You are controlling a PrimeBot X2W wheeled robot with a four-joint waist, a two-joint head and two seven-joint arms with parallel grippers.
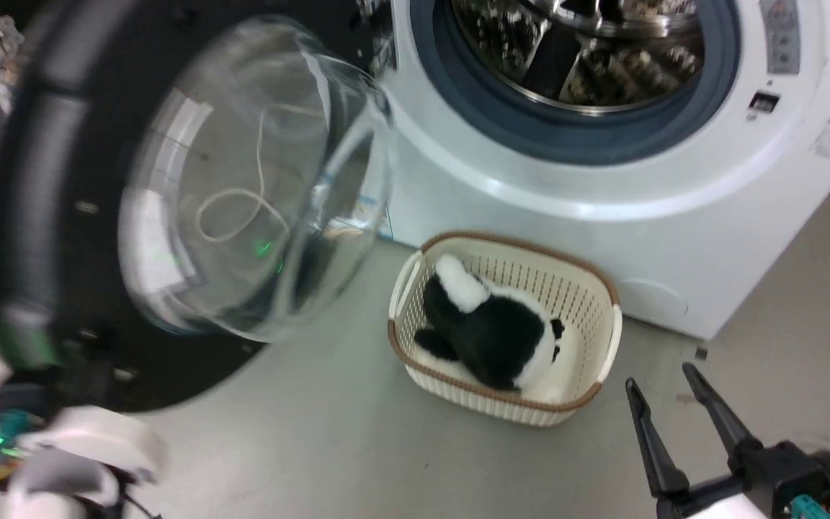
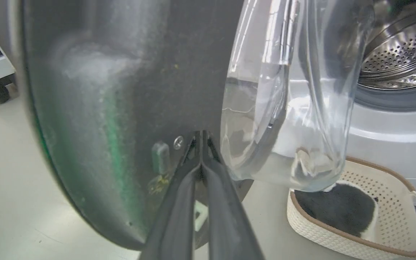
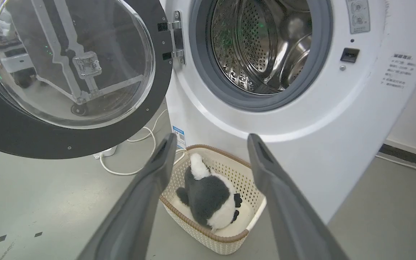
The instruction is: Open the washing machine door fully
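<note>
The large round glossy black washing machine door (image 1: 33, 180) stands swung out left of the big white front-loading washing machine (image 1: 602, 238). My left gripper (image 2: 201, 139) has fingers pressed together on nothing, tips against the door's inner face; my right gripper (image 1: 660, 375) is spread wide, empty.

Under bright, even light the washing machine door (image 1: 40, 216) blurs in the head and left wrist views, glass glaring; the right wrist view is sharp.
</note>
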